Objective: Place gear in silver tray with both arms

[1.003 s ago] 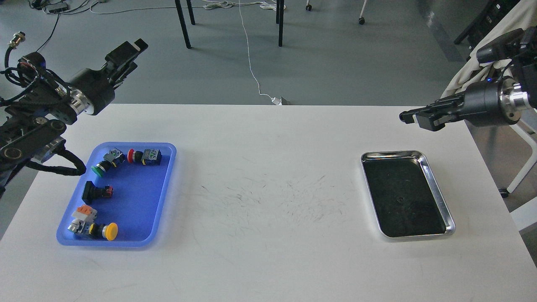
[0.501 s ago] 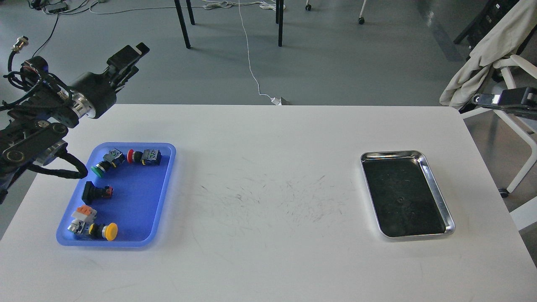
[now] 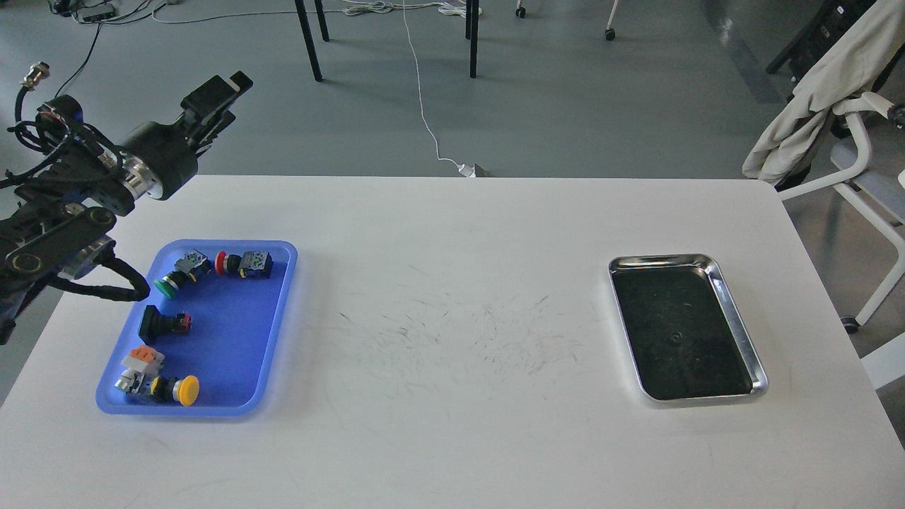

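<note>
Head view: the left gripper [image 3: 220, 88] hangs raised beyond the table's far-left corner, nothing between its fingers, though whether they're open or closed I cannot tell. The push-button parts lie in the blue tray [image 3: 276, 311], below and nearer than it. The silver tray [image 3: 737, 329] sits empty, well apart at right, long axis front-to-back. The right gripper is out of view, so left is nearer.

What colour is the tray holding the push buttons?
Blue, clearest in the head view: the plastic tray.

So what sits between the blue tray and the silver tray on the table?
Nothing. In the head view, only bare white table with dark scuff marks separates the blue tray from the silver tray.
</note>
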